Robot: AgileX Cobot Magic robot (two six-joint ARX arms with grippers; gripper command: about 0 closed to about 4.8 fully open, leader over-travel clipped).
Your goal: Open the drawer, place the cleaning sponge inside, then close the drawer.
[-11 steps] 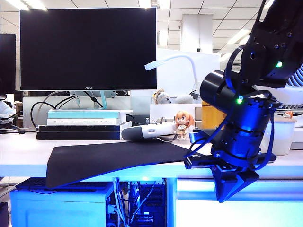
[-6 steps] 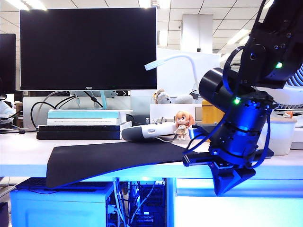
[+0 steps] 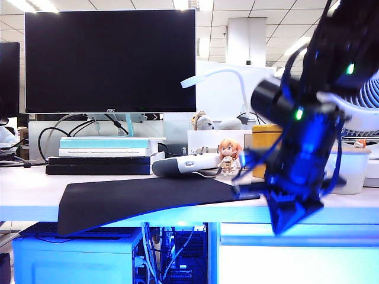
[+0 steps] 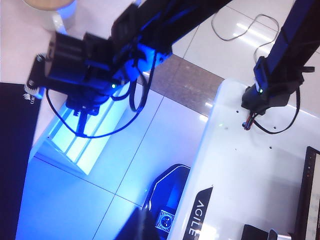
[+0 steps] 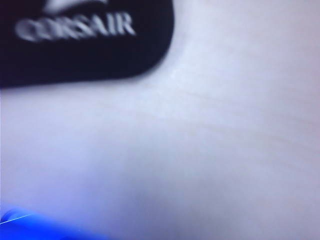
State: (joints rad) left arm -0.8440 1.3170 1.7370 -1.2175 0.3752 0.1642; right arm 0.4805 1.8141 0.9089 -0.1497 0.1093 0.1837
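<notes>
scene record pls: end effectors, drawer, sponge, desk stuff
right end effector: shut, holding nothing, tip at the desk's front edge, above the drawer front
left end effector: shut, blurred tips at the bottom edge of the left wrist view
drawer: closed, pale blue front under the desktop
sponge: not visible
desk: black mat, monitor, figurine, yellow canister

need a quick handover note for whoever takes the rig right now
Right gripper: shut, holding nothing, blurred, at the desk's front edge right of the black mat, just above the drawer.
Left gripper: blurred tips at the bottom of the left wrist view; reads shut.
Drawer: closed as far as shows.
Sponge: not visible in any view.
Done: nothing visible.
Left: open the drawer, put the sponge in, close it.
</notes>
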